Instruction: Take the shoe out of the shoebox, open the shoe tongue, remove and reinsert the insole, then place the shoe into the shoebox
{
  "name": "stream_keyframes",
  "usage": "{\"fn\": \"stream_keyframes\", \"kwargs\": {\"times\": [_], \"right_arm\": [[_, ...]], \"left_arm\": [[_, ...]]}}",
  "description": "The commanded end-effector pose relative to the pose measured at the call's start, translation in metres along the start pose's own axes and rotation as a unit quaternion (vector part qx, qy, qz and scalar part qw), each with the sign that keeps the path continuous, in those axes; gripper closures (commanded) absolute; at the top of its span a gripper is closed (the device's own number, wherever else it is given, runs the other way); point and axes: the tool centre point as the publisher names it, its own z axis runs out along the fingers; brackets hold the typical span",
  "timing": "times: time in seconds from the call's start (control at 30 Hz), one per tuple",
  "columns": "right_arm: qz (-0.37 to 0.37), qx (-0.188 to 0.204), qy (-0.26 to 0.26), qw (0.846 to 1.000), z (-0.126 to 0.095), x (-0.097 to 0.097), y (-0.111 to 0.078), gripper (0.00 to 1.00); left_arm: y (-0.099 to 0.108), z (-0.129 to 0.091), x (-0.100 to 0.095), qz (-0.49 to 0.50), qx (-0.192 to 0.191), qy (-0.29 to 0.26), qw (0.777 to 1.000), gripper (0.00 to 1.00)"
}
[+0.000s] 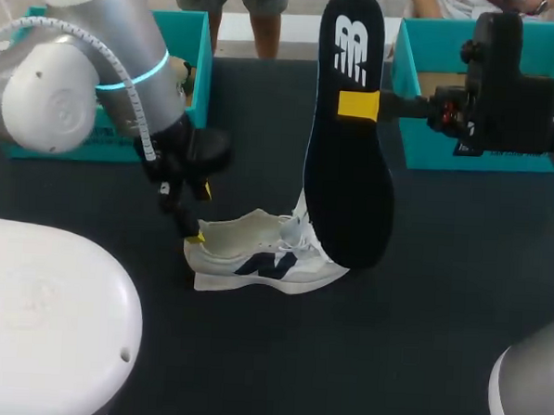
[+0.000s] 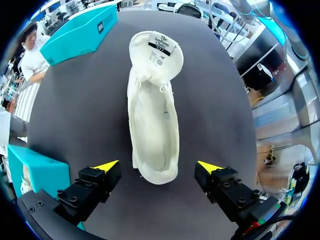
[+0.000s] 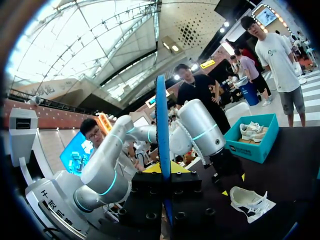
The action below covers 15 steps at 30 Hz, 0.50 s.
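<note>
Our right hand (image 1: 359, 105) is clamped on the dark insole (image 1: 347, 193) and holds it upright above the table (image 1: 439, 300). The lower end of the insole hangs over the toe of the white shoe (image 1: 256, 258). The shoe stands on its sole at mid-table. Our left hand (image 2: 158, 166) has its fingers apart, one at each side of the heel, not touching it.

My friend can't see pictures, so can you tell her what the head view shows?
The right fingers pinch a black insole, holding it upright over a white shoe on the dark table. The left fingers are open at the shoe's heel. Two teal shoeboxes, one left and one right, stand at the back.
</note>
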Motion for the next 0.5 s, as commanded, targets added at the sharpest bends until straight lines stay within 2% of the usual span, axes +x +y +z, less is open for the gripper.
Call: {"fn": "stream_keyframes", "kwargs": {"times": [0.03,0.3,0.5], "right_arm": [[0.001,0.001,-0.001,1.000,0.0045,-0.0011,0.0013,1.00],[0.001,0.001,-0.001,1.000,0.0045,-0.0011,0.0013,1.00],[0.001,0.001,-0.001,1.000,0.0045,-0.0011,0.0013,1.00]], "left_arm": [[-0.0070,0.0056,-0.0006,0.001,-0.043,-0.001,0.999,0.00],[-0.0101,0.0095,0.0016,-0.009,-0.018,-0.011,1.000,0.00],[-0.0105,0.0091,0.0015,-0.016,-0.019,-0.019,1.000,0.00]]}}
